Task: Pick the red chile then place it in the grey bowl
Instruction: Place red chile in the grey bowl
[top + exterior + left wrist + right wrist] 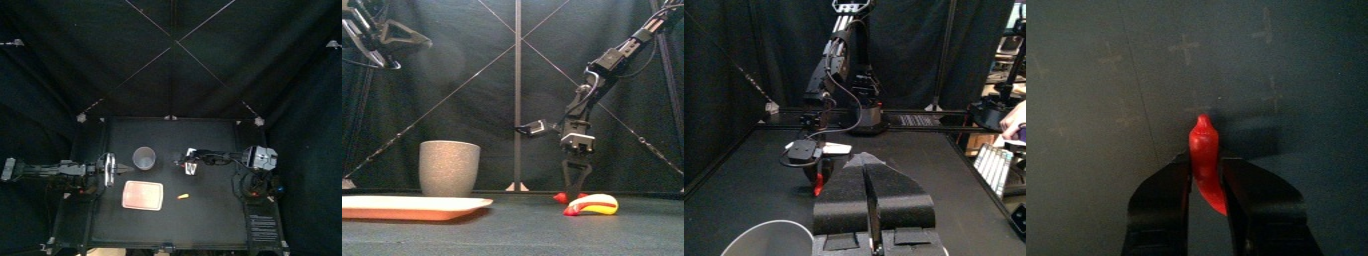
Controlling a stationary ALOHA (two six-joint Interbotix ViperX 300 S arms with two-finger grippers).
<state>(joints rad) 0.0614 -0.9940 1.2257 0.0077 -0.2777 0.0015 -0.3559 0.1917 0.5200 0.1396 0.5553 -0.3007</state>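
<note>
The red chile (575, 181) lies level at table height, held around its middle by my right gripper (577, 158). The right wrist view shows the chile (1204, 152) pinched between the two jaws, sticking out past them over the bare table. The grey speckled cup (449, 167) stands upright to the left of the chile, apart from it; from above, the cup (144, 156) is left of the right gripper (191, 166). My left gripper (869, 166) rests at the table's left side, jaws together and empty, with the cup's rim (767, 238) just below it.
A flat pink tray (143, 195) lies in front of the cup, near the table's front. A small yellow toy with a red end (592, 205) lies on the table right of the tray, in front and just right of the chile.
</note>
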